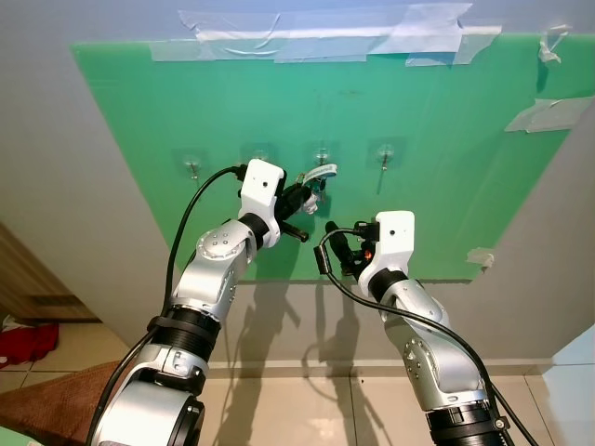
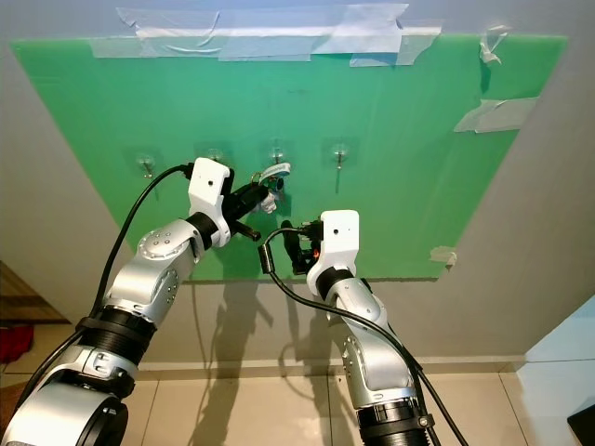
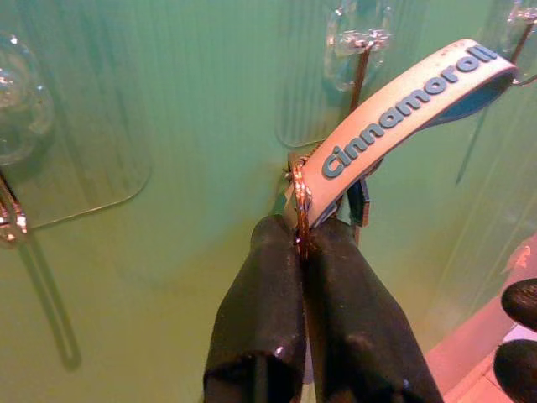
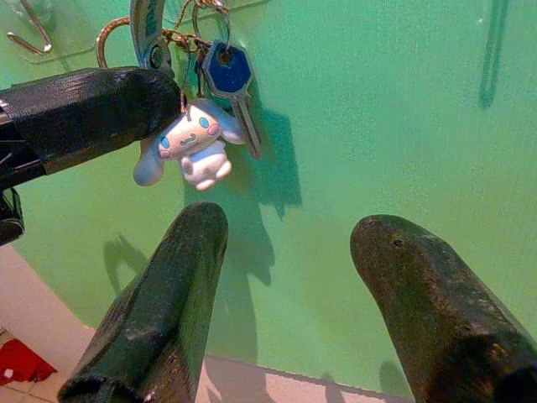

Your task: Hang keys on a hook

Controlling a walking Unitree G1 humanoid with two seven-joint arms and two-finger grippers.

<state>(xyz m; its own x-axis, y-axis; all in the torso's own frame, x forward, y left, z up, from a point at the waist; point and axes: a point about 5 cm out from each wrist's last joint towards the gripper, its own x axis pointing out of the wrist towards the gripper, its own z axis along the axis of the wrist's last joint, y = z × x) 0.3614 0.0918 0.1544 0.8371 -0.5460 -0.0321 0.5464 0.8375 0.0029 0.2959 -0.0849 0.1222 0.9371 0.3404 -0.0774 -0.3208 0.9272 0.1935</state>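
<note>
The keys hang from a ring [image 3: 299,197] with a white "Cinnamoroll" strap [image 3: 403,92], a blue-headed key [image 4: 228,75] and a white plush charm [image 4: 193,147]. My left gripper [image 1: 307,193] is shut on the ring and holds it against the green board [image 1: 437,186], right at the third of several clear hooks [image 1: 321,153]. The strap sticks up past that hook [image 3: 361,59]. My right gripper [image 1: 339,237] is open just below and to the right of the keys, with nothing between its fingers [image 4: 168,277].
Other clear hooks [image 1: 192,167] [image 1: 384,153] flank the one in use. White tape [image 1: 325,37] fixes the board to the grey wall. Tiled floor lies below, with a red cloth [image 1: 28,342] and a brown mat [image 1: 56,395] at the lower left.
</note>
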